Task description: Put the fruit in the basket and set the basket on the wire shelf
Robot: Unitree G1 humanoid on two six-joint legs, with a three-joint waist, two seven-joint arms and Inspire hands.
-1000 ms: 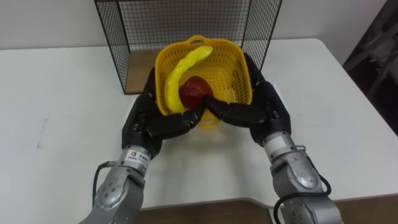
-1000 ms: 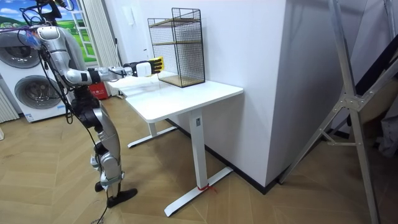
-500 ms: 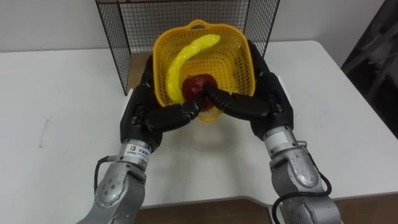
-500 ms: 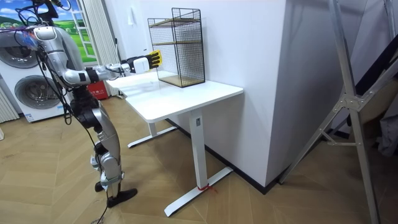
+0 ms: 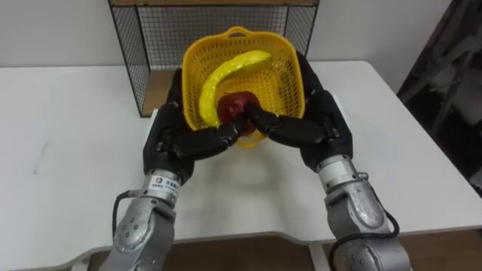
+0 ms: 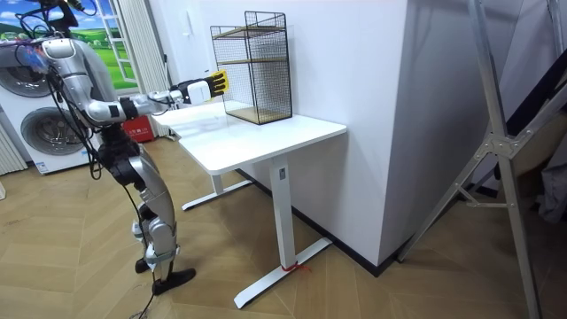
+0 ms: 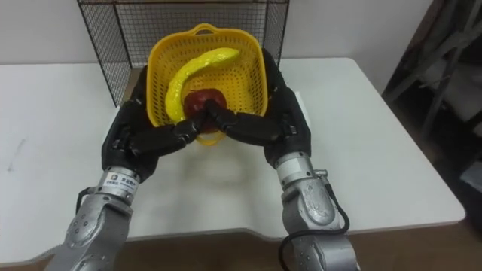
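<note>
Item: yellow plastic basket, openwork weave, held off the white table between both of the robot's hands, tipped a little so that its open top faces the robot. Contents: one yellow banana lying in a curve from the near left wall to the far right rim, and one dark red apple on the bottom beneath it, touching it. Left hand: black, clasped on the basket's left side, fingers bent round across its near wall. Right hand: black, clasped likewise on the right side, fingers meeting the left hand's at the near middle. Black wire shelf: standing on the far part of the table just beyond the basket; whether the basket's far rim has entered it cannot be told. Robot: upright at the table's end on the room view's left, both arms stretched forward toward the shelf, a washing machine behind it.
</note>
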